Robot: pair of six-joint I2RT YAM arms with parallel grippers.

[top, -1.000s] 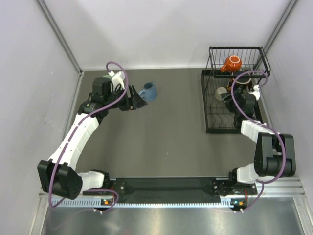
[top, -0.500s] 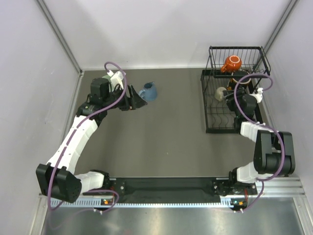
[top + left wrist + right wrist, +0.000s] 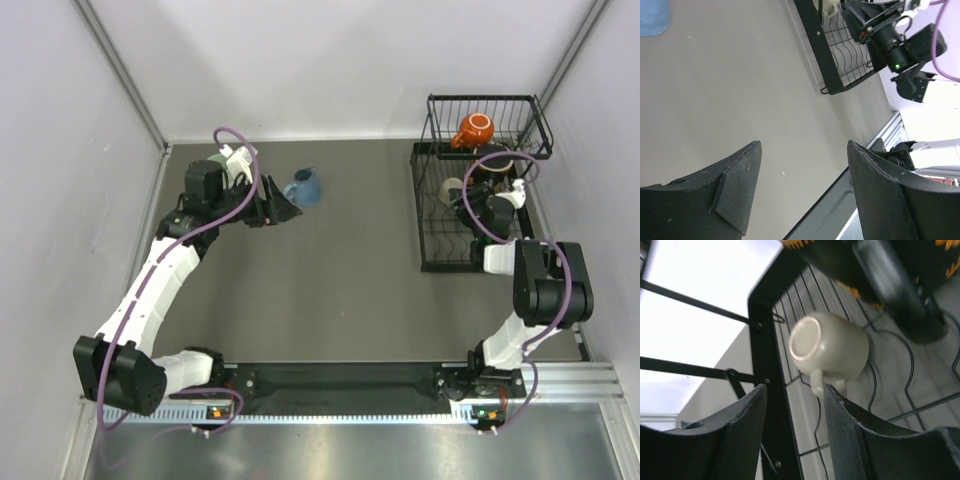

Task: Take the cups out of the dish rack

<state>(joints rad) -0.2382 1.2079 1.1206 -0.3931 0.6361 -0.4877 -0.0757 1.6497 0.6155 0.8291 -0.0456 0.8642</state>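
The black wire dish rack (image 3: 436,267) stands at the far right. A small orange mug (image 3: 473,130) sits in its raised basket. On the lower tier a small beige mug (image 3: 452,189) (image 3: 832,352) lies on its side, handle down, below a black floral mug (image 3: 890,270). My right gripper (image 3: 468,203) (image 3: 795,390) is open inside the rack; one fingertip (image 3: 832,392) is at the beige mug's handle and the rack's frame bar runs between the jaws. A blue mug (image 3: 305,186) (image 3: 652,17) stands on the table beside my open, empty left gripper (image 3: 288,212) (image 3: 805,145).
Grey walls close in the table on the left, back and right. The rack (image 3: 840,55) and the right arm (image 3: 900,42) show at the top of the left wrist view. The arm bases and a black rail (image 3: 340,385) line the near edge.
The right wrist has swung left and lower over the rack's bottom tier, toward the beige mug. The left arm has barely moved.
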